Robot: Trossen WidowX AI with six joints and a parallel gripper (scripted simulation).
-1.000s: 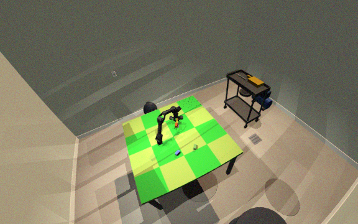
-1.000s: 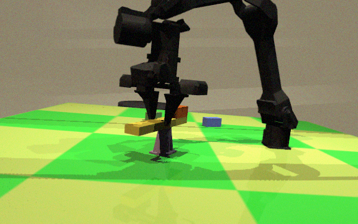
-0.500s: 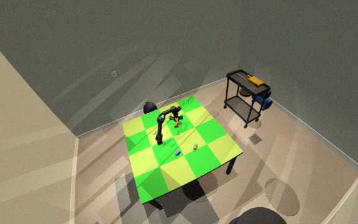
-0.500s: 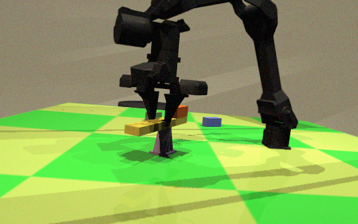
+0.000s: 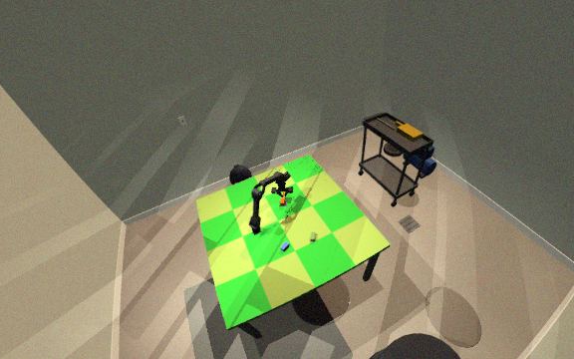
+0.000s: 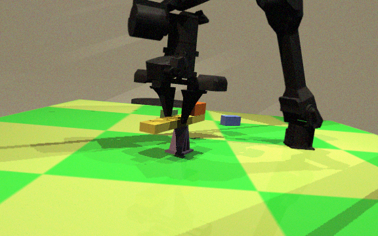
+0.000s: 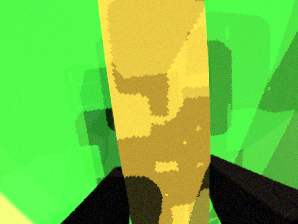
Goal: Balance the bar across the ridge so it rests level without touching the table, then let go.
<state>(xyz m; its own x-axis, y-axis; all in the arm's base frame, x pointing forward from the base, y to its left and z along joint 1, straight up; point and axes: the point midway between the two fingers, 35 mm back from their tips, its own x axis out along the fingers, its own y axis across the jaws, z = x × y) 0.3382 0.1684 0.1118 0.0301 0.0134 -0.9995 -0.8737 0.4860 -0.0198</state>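
The yellow bar lies across the top of the purple ridge, clear of the table, and looks near level. I cannot tell if it rests on the ridge or hangs just above it. An orange block shows at the bar's far end, seemingly on top of it. My gripper points down over the ridge, its fingers against both sides of the bar, shut on it. One finger partly hides the ridge in the exterior view. The wrist view does not show the orange block.
A blue block and a grey-green block stand on the checkered table, away from the ridge. The arm's base stands to one side. A cart stands beyond the table.
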